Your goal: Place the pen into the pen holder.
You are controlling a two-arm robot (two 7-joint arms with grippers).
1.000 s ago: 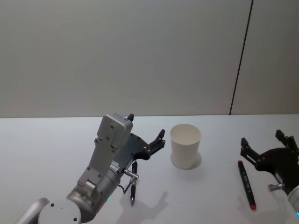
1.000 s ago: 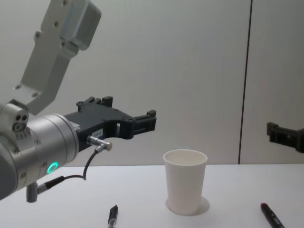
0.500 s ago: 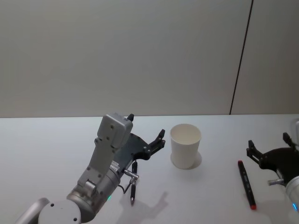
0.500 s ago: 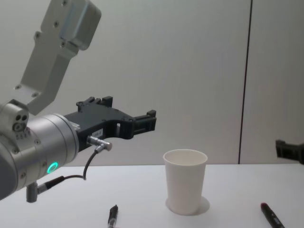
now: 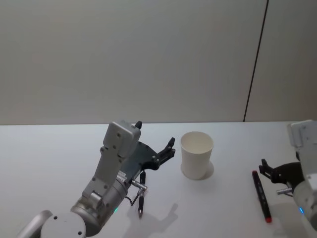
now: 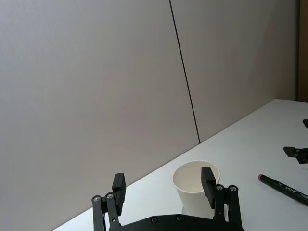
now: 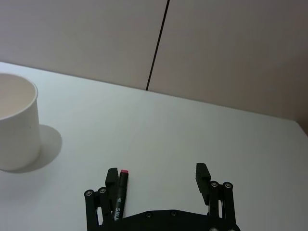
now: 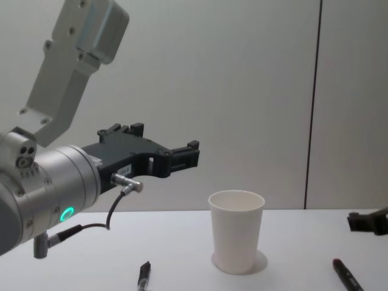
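Nearest, the red-tipped pen [image 5: 261, 196] lies flat on the table [image 5: 49, 158], not yet grasped. Over the last second the right gripper [image 7: 157, 174] has been lowered and drawn back to its far end, fingers spread wide, nothing held. The pen sits beside one finger, so re-centring is judged needed. The left gripper [image 6: 163, 183], unmoved, is held open above the black pen [image 5: 140, 194]. Farther off, the pen holder [image 5: 196, 154] stands upright, empty.

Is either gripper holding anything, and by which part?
Nothing is held. The left gripper and right gripper are open; the thin black pen and red-tipped black marker lie on the white table.
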